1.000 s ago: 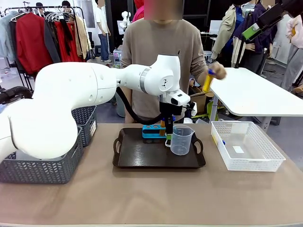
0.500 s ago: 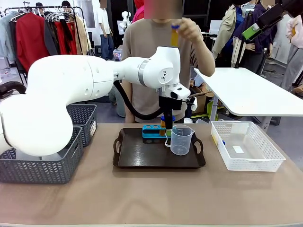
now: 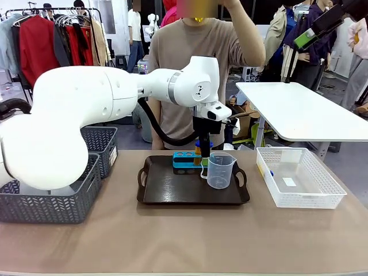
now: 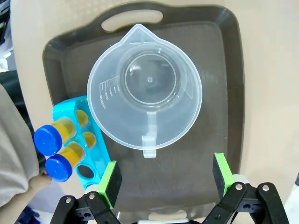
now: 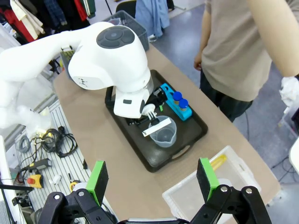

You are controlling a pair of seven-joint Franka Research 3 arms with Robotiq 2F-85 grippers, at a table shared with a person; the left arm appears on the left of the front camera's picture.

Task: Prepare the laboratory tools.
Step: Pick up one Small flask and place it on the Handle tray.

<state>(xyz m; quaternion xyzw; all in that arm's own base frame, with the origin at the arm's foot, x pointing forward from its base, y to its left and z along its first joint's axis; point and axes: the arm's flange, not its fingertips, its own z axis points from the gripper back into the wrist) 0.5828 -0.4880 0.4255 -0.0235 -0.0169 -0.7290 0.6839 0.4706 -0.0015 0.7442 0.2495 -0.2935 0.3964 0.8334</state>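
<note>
front view: the left gripper (image 3: 202, 152) has let go and lifted a little since a second ago. it hangs with jaws apart over the dark tray (image 3: 167, 192), near the blue-capped tubes (image 3: 199, 147) in the cyan rack (image 3: 184, 161), just beside the measuring beaker (image 3: 221, 171). the person's arm (image 3: 247, 46) has swung up to head height.

left wrist view: the green pads (image 4: 111, 182) stand wide with nothing between them. two tubes stand in the rack, and i'd say the beaker was just set down.

right wrist view: the right gripper (image 5: 152, 179) is spread and empty, high over the table. a loose tube (image 5: 216, 162) lies in the white mesh basket (image 5: 187, 198), probably next.
</note>
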